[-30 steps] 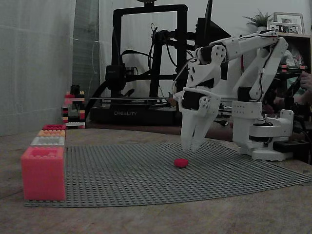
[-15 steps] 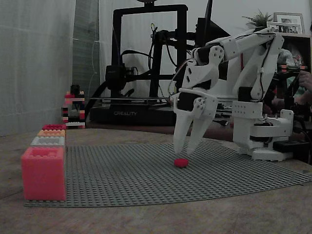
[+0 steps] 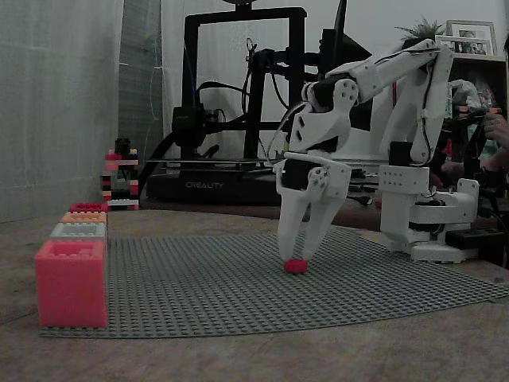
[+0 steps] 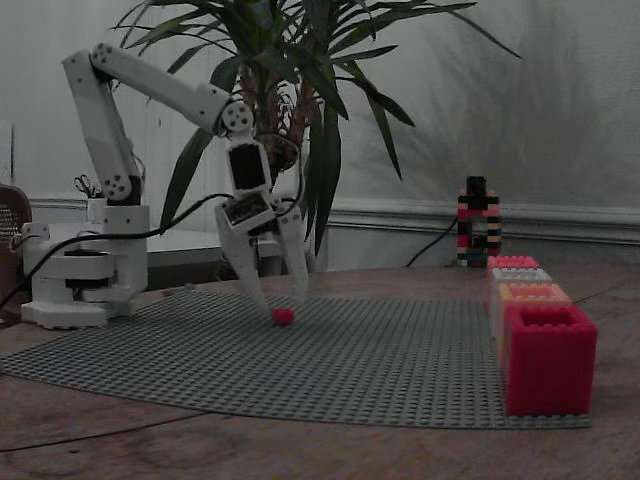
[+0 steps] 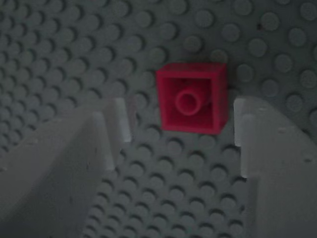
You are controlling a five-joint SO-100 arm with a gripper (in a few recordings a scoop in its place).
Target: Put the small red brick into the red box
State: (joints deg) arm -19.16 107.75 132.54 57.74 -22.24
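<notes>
Gripper [image 3: 296, 253] parted, fingertips down at baseplate level, nothing clamped. In wrist view gripper [image 5: 181, 124] straddled the small red brick [image 5: 192, 98]: right finger [image 5: 277, 168] just beside brick's right edge, narrow gap visible; left finger [image 5: 74, 158] further off, wider gap. Brick sat slightly ahead of the tips, hollow underside up, flat on grey studded baseplate [image 5: 247, 39].

In a fixed view small red brick [image 3: 296, 265] lay near middle of baseplate [image 3: 238, 294], right under the white fingertips; contact w/ tips couldn't be told from that angle. In the other fixed view brick [image 4: 283, 316] sat between the two spread fingers, gripper [image 4: 279, 295] angled down from white arm [image 4: 160, 85].

Red box [image 4: 548, 358] stood at right front corner of baseplate [image 4: 350, 380] in that view, studded rim up, well apart from brick. Seen at left front corner, red box [image 3: 71, 281], in the other fixed view. Behind it a row: grey box [image 3: 78, 230], orange box [image 3: 84, 216], another reddish box [image 3: 87, 207] at far end. Small multicolour brick tower [image 3: 119, 175] behind row, off the plate. Black 3D printer [image 3: 238, 103] behind arm; potted palm [image 4: 290, 60] behind arm in other view.
</notes>
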